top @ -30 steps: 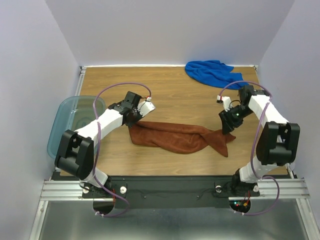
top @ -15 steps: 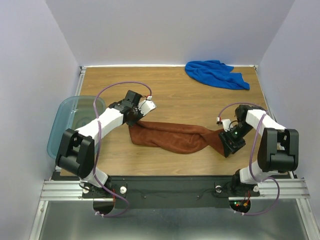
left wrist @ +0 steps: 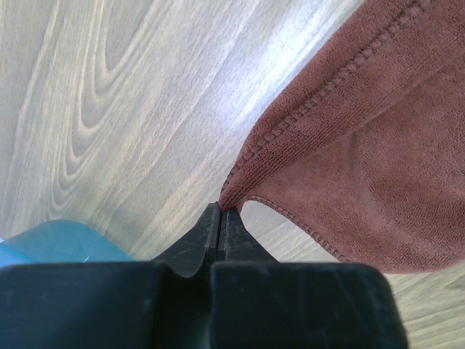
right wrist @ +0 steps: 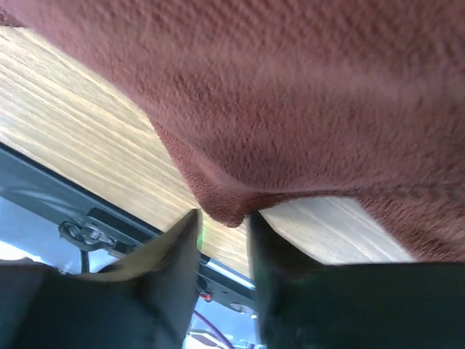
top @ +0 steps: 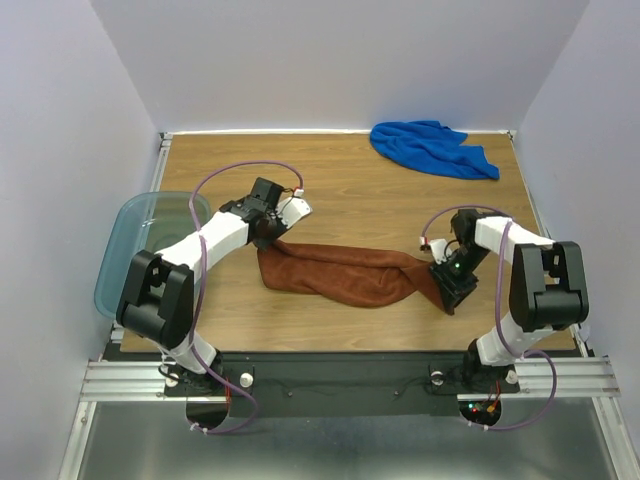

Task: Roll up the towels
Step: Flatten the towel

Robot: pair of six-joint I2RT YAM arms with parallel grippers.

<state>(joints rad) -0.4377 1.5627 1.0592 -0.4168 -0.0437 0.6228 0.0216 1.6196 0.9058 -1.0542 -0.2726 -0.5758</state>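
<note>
right pincer [top: 452,284] has swung down and inward over the last second, from beside the right end of the rust-brown towel [top: 340,272] onto the tail of it near the front edge of the worktop [top: 340,190]. its wrist view shows the jaws drawn narrow on a thick fold of that cloth. the fingers are still closing around it, so i judge it not to be gripping yet. left pincer [left wrist: 220,212] has hardly moved: its jaws are pressed together on the hemmed corner at the towel's left end, with the teal plastic bin [top: 130,240] off to its left.

the towel itself lies where it did, stretched long and rumpled across the middle of the worktop between the two arms, neither flat nor rolled. royal blue towel [top: 425,147] sits in a heap at the far right corner, well apart and unchanged.

only the left end of the brown one now seems to be in hand; once the right end is gripped too, it can be pulled taut and spread flat, which i take to be the step needed before rolling. no rolling has begun on either towel, so the task is at an early stage.
</note>
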